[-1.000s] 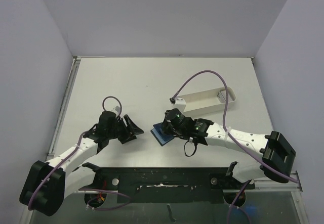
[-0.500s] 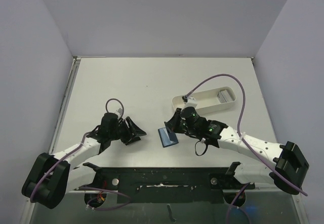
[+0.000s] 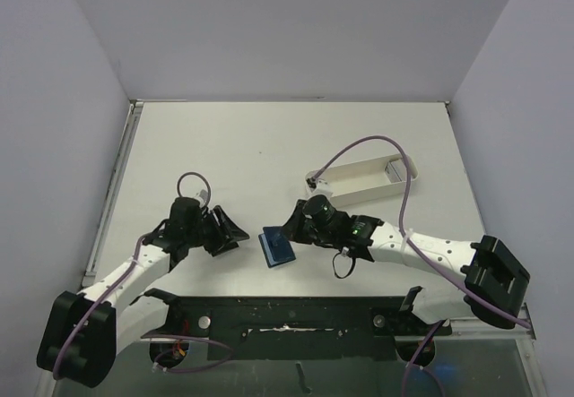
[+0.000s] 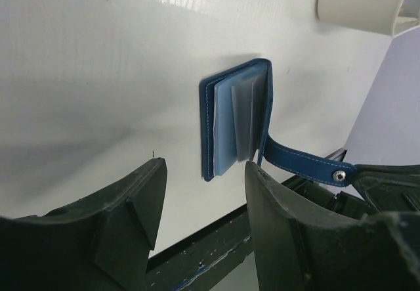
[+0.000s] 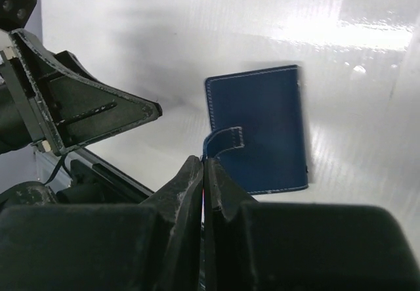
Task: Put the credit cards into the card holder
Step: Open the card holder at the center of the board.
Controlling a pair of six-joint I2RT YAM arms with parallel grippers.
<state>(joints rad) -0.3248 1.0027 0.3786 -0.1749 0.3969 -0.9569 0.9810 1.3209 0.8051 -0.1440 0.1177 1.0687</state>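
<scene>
The long white tray (image 3: 359, 175) lies on the bench (image 3: 260, 142) toward 2 o'clock from the card holder (image 3: 278, 247). It carries one small grey item (image 3: 392, 171) at its 3 o'clock end; what that item is cannot be told. The card holder hangs above the bench near the 6 o'clock edge, between the two arms and partly open. The left wrist view shows pale blue sleeves (image 4: 233, 123) fanned inside its navy covers. Its snap tab (image 4: 302, 161) stretches out toward 3 o'clock. The right jaws are pressed tight together, pinching that tab. The left jaws stand about half open at 9 o'clock of the card holder, near it but touching nothing.
</scene>
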